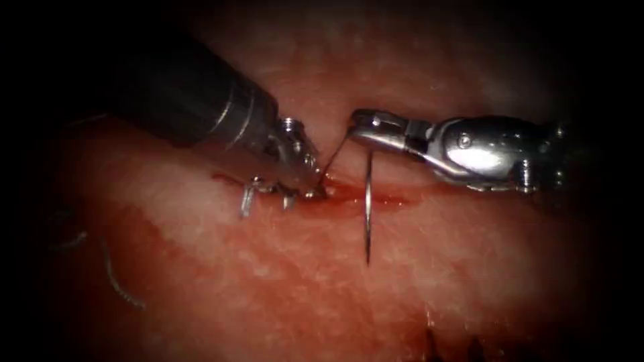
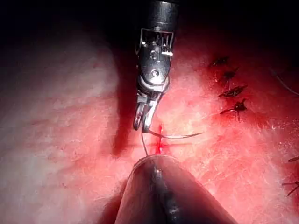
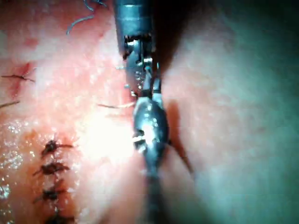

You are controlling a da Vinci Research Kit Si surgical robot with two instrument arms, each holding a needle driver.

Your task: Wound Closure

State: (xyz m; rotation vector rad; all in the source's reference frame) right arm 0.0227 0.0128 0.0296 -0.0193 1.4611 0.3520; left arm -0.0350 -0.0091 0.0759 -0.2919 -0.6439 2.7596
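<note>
Needle point(image 1: 368, 201) hangs from the right tool point(image 1: 362, 129), jaws clamped on its blunt end near the thread attachment; curve runs down across the cut point(image 1: 376, 199), tip free below the cut over bare tissue point(image 1: 282, 281), not in the tissue; in the left wrist view the needle point(image 2: 175, 136) crosses over the red slit, held by the right tool point(image 2: 142, 116); thread point(image 1: 333, 157) runs from the right tool's jaws down-left to the cut where the left tool point(image 1: 314, 190) touches down; left tool tip sits in red fluid point(image 1: 335, 198) at the cut's left end; cannot tell its jaw state or whether it holds anything; short cut thread ends point(image 1: 248, 200) stick up just left of that tip; loose thread point(image 1: 117, 278) lies far left on the tissue; finished dark stitches point(image 3: 51, 168) in a row in the right wrist view.
</note>
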